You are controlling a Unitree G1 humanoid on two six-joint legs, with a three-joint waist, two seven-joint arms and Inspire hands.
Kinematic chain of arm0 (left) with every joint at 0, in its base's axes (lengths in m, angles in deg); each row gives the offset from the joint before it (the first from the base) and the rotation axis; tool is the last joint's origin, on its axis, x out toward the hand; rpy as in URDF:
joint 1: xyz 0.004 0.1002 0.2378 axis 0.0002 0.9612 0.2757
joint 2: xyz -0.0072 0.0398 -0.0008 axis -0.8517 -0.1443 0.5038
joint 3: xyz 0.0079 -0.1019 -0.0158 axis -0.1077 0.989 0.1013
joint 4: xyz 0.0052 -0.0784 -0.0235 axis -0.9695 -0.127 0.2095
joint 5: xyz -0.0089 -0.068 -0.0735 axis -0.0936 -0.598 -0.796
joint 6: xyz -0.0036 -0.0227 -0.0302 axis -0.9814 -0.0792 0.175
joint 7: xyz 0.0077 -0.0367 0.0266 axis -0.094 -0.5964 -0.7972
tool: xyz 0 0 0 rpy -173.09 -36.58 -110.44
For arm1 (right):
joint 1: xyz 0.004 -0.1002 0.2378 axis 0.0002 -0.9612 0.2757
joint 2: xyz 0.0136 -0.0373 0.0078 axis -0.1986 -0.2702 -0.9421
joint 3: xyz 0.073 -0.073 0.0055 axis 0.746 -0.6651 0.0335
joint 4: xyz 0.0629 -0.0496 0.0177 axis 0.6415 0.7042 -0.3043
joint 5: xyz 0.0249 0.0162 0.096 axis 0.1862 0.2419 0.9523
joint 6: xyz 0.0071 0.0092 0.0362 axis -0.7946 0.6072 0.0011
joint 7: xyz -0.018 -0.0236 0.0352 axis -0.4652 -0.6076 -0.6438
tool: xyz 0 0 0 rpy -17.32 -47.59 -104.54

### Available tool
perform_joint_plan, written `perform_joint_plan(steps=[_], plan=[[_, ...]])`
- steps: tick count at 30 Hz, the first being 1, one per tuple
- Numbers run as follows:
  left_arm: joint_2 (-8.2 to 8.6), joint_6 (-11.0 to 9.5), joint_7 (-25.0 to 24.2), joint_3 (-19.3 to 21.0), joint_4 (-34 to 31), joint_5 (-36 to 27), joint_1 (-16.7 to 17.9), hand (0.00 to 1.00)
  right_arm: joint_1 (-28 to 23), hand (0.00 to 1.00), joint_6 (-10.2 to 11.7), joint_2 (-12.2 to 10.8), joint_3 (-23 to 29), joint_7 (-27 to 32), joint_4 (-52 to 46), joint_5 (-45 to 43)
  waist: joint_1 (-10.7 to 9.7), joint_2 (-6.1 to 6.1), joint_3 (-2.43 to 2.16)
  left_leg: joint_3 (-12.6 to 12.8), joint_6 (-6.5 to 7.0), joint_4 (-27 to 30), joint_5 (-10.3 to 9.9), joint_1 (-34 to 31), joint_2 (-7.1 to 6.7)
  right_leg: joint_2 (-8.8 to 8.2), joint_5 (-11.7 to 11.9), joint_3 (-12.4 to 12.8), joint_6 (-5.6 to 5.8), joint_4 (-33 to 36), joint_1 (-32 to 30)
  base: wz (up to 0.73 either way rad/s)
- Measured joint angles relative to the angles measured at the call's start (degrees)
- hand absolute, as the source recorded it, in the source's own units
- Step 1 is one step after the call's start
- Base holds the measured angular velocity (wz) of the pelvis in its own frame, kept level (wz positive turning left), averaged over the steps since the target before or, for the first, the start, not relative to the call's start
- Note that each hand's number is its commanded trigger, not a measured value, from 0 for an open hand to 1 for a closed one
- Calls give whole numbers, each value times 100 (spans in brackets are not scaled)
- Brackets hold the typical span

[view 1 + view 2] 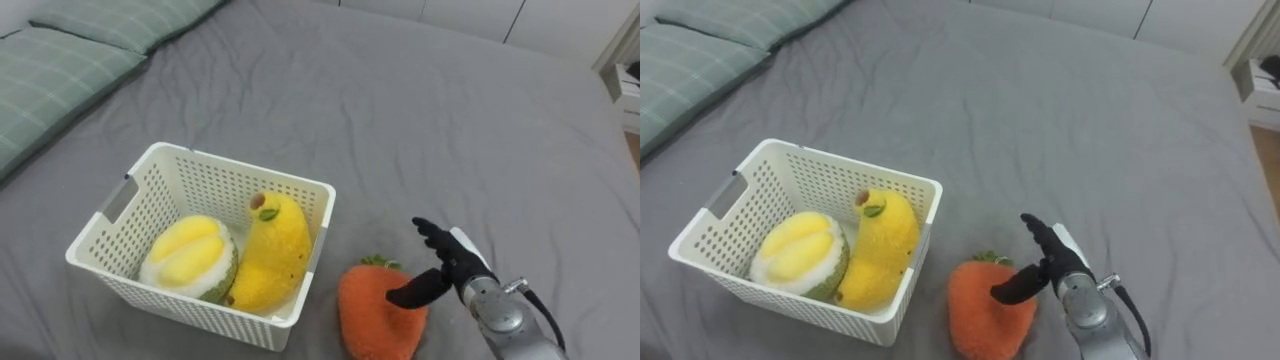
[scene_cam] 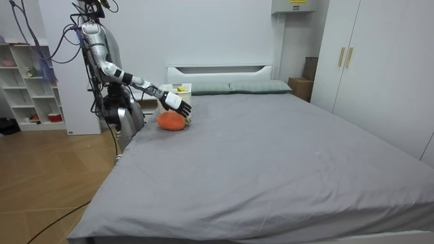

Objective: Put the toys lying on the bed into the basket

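An orange plush carrot (image 1: pixel 375 312) (image 1: pixel 985 308) with a small green top lies on the grey bed just right of a white slatted basket (image 1: pixel 165 170) (image 1: pixel 780 160). In the basket lie a yellow plush banana (image 1: pixel 270 250) and a pale yellow and green plush durian (image 1: pixel 190 255). My right hand (image 1: pixel 440 265) (image 1: pixel 1045 262) is open, its fingers spread above the carrot's right side and its thumb above the carrot's top. From the room view, I stand at the bedside with my right hand (image 2: pixel 178 102) stretched over the carrot (image 2: pixel 171 120).
Green striped pillows (image 1: pixel 60 60) lie at the head of the bed, up left. Grey sheet (image 1: pixel 450 130) stretches wide to the right of the basket. A white bedside table (image 1: pixel 628 85) stands past the bed's far right edge.
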Motion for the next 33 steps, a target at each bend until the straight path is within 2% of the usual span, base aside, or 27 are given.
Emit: perform_joint_plan(steps=[4, 9, 15, 17, 18, 19, 20, 33], plan=[[18, 32, -51, -86, 0, 1, 44, 0, -18, 0, -2, 3, -142, -139, 122, -32, -2, 11, 6, 8, 7, 48, -15, -15, -8, -7, -11, -17, 14, -4, 15, 1], [36, 60, -142, -96, -1, 22, 36, 0, -42, 0, -2, -121, -409, -213, 276, -139, 34, 44, 23, -17, 17, 88, -43, -23, -15, -11, -23, -24, 29, -15, 30, 0], [40, 55, -139, -100, -140, 21, 29, 0, -40, 2, 0, -239, -488, -286, 324, -484, 126, 34, 16, -56, 19, 82, -45, -54, -23, -10, -26, -28, 32, -47, 21, 0], [40, 50, -125, -100, -160, 21, 29, 0, -39, 62, 0, -242, -528, -310, 331, -505, 141, 20, 6, -76, 19, 79, -45, -53, -26, -3, -26, -35, 32, -73, 42, 4], [41, 50, -120, -98, -160, 21, 32, 0, -39, 74, 0, -242, -556, -320, 332, -579, 151, 8, 0, -81, 17, 77, -47, -49, -26, 0, -26, -35, 32, -80, 50, 4], [41, 50, -120, -98, -160, 21, 34, 0, -39, 94, 0, -241, -575, -319, 333, -633, 151, 7, -1, -84, 16, 76, -47, -47, -25, 2, -26, -37, 32, -84, 56, 0], [42, 50, -120, -98, -160, 21, 35, 0, -39, 100, 0, -241, -587, -318, 341, -716, 154, 5, 0, -90, 14, 76, -49, -39, -25, 2, -26, -46, 32, -89, 70, 0], [44, 76, -109, -106, -153, 21, 58, 0, 40, 100, -2, -235, -594, -262, 706, -938, 160, -3, 6, -96, 6, 91, -88, 2, -17, 13, -24, -39, 30, -87, 118, 0]])
